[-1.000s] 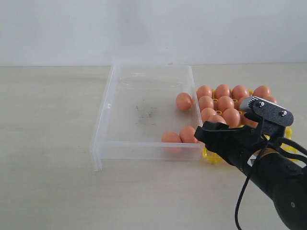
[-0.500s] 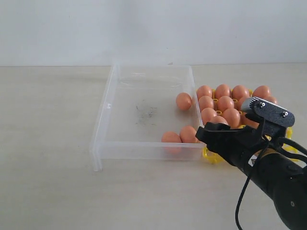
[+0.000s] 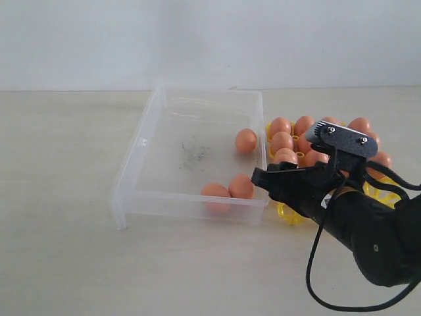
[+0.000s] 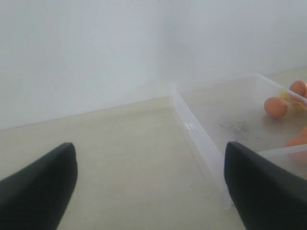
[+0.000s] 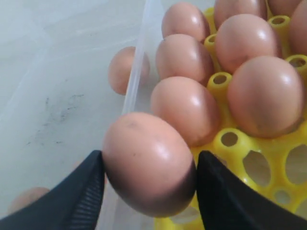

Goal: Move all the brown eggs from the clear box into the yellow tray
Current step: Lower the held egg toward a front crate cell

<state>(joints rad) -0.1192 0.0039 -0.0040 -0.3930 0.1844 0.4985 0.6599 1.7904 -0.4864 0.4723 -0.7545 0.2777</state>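
Orange-brown eggs crowd the left cups of the yellow tray, which lies on the pale table just beside the right wall of the clear box. The right gripper is clamped on one more egg, with its two black fingers pressed against the egg's sides. That egg hangs at the tray's near left corner, close to the box's right wall, and whether it touches the tray cannot be told. The right arm reaches in from the near right, with a black cable looping beneath it. Three eggs lie in the box: one alone near the right wall, toward the far side, and a pair side by side in the near right corner against the near wall. Faint dark scuffs mark the middle of the box floor. The left gripper has its jaws spread wide with bare table and the box's clear left wall in view between them, and it sits left of the box, near the box's left wall
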